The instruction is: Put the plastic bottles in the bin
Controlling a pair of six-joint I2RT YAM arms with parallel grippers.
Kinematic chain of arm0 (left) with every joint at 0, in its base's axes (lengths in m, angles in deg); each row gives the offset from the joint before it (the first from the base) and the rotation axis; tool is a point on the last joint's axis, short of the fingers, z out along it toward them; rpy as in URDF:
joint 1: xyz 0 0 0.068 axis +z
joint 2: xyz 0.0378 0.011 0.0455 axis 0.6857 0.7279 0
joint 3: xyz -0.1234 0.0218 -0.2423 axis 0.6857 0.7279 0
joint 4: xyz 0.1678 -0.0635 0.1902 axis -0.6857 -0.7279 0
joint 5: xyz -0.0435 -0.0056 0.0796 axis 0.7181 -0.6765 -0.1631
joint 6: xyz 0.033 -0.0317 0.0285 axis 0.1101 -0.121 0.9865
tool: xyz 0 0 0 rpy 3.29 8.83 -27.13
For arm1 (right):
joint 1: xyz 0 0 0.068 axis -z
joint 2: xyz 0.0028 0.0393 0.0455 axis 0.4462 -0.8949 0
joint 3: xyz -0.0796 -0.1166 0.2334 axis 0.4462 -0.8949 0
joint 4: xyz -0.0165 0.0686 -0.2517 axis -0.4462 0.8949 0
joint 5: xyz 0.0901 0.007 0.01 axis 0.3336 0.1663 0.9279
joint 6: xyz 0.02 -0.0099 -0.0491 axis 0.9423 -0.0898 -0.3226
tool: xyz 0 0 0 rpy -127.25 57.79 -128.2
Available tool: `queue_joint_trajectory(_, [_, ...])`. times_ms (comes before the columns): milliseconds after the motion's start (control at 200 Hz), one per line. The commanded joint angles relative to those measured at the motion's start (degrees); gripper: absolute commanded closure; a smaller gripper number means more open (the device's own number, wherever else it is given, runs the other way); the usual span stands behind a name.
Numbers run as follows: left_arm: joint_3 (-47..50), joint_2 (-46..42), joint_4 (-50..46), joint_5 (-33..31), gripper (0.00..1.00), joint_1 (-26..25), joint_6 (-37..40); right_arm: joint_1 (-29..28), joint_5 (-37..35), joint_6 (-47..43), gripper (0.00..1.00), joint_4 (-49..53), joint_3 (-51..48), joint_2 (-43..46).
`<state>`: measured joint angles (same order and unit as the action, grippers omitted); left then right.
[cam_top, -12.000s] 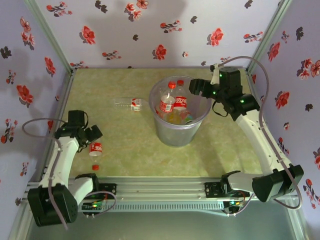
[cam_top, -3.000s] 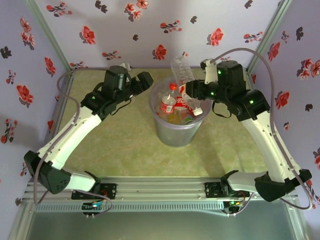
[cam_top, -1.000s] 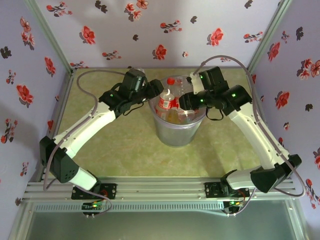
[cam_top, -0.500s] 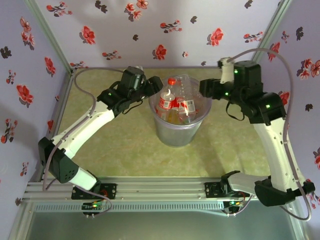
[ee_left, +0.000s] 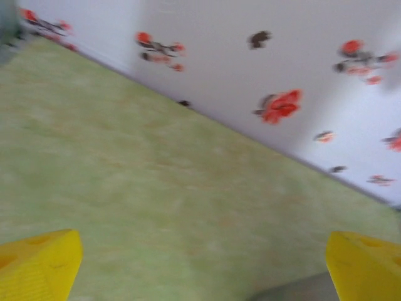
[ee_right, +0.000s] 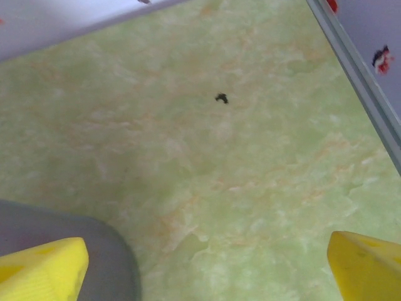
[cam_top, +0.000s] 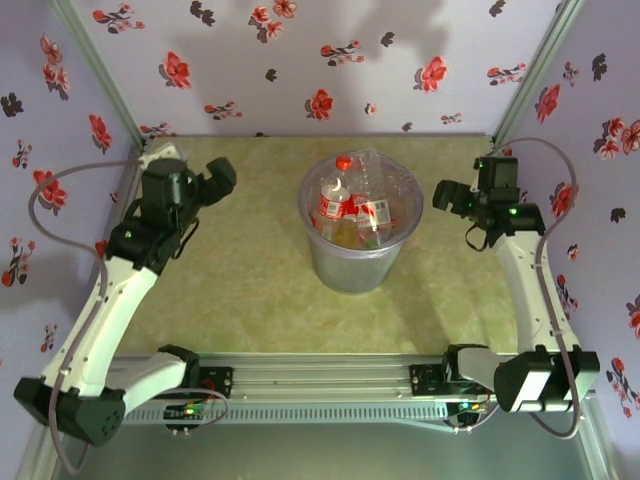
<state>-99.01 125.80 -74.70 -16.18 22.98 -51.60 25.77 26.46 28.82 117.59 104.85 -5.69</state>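
Inside bin, plastic bottles; left pincer, right pincer spread wide

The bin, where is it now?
In the top view the bin stands near the middle of the table, between the left gripper and the right gripper, touching neither, plastic bottles inside.

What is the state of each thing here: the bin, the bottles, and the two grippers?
bin: upright, holding the bottles.
plastic bottles: inside the bin, piled together.
left gripper: open, empty.
right gripper: open, empty.
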Motion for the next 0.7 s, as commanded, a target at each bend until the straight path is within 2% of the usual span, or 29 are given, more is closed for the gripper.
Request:
queue_joint_trajectory(0, [8.07,-2.55,-0.58,-7.98,0.0,3.38,11.75,0.29,-6.67,0.99,0.01,-12.17,-6.0,-0.51])
queue_joint_trajectory(100, [16.2,-4.76,3.91,-13.31,0.0,5.96,18.05,0.29,-8.85,-0.13,0.01,-21.29,-14.52,-0.04])
queue_joint_trajectory(225, [23.2,-3.08,8.73,-21.48,0.0,7.66,22.83,0.13,-11.83,-2.44,0.01,-33.13,-23.84,-0.41])
queue_joint_trajectory(295, [28.73,-1.67,16.32,-23.63,0.0,9.24,24.22,-0.05,-12.86,-2.84,0.01,-39.04,-27.9,-1.91])
queue_joint_trajectory(440, [38.81,1.53,33.01,-23.34,0.0,14.24,24.47,-2.13,-17.94,-4.13,0.01,-48.91,-32.67,-8.3])
queue_joint_trajectory(555, [44.28,5.87,46.85,-19.52,0.0,17.64,26.75,-3.91,-19.9,-5.3,0.01,-56.16,-34.47,-13.05])
queue_joint_trajectory(625, [45.71,9.31,53.07,-15.94,0.0,19.77,27.68,-4.6,-21.11,-4.98,0.01,-60.16,-35.13,-14.18])
queue_joint_trajectory(660, [44.6,10.49,51.89,-14.97,0.0,20.22,27.5,-4.79,-21.57,-4.93,0.01,-62.72,-35.77,-14.48])
queue_joint_trajectory(695, [44.96,11.62,55.21,-14.18,0.0,20.47,28.79,-4.8,-21.83,-4.86,0.01,-65.83,-36.52,-14.75])
